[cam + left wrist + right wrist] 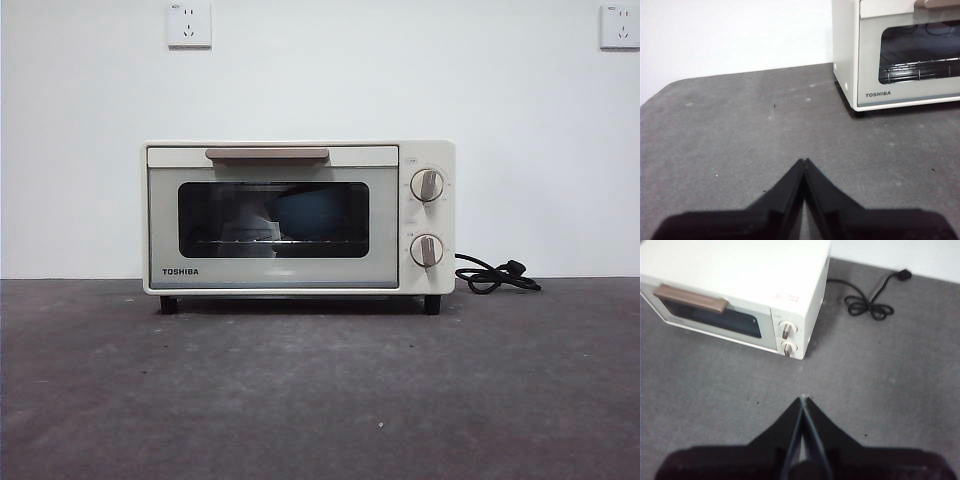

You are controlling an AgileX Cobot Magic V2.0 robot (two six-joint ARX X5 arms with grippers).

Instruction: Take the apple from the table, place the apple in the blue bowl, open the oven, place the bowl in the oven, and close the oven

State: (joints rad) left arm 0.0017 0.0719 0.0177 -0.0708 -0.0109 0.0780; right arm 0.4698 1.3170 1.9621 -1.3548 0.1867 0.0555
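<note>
Oven (298,217): cream-white, door shut, "TOSHIBA" printed at the door's lower left; tan handle (267,154); two knobs (427,185).

Blue bowl (308,215): dimly visible through the dark glass, standing on the rack inside the oven. Apple: cannot be made out.

Left gripper (804,161): jaws pressed together, holding nothing, above bare worktop (740,130).

Right gripper (803,399): jaws pressed together, empty.

Black cord (495,275): coiled beside the oven; seen in front and right wrist views, not the left wrist view.
</note>
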